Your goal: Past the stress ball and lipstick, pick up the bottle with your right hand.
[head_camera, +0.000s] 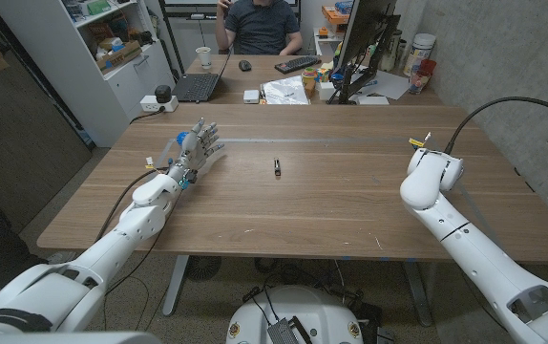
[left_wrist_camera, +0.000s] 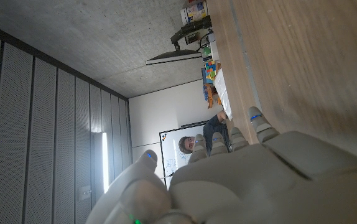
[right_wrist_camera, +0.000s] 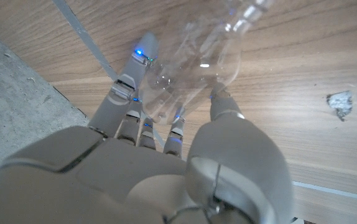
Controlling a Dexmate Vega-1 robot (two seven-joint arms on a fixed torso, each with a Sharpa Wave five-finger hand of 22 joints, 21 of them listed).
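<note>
Left hand [head_camera: 196,148] spread; right hand [right_wrist_camera: 166,155] part open, not yet gripping.

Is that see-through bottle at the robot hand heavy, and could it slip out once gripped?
Probably light: the bottle looks clear right through, with no liquid visible, so it seems empty. It might be slippery, since its surface is smooth and shiny against the right robot hand. Its round body would likely roll if dropped on the table.

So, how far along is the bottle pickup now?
Done: the right hand is at the clear plastic bottle. In hand: its fingers and thumb are around it, not yet closed on it. Left: the lift; I cannot tell whether it is off the wooden table yet. The left hand is open, apart from the lipstick.
</note>
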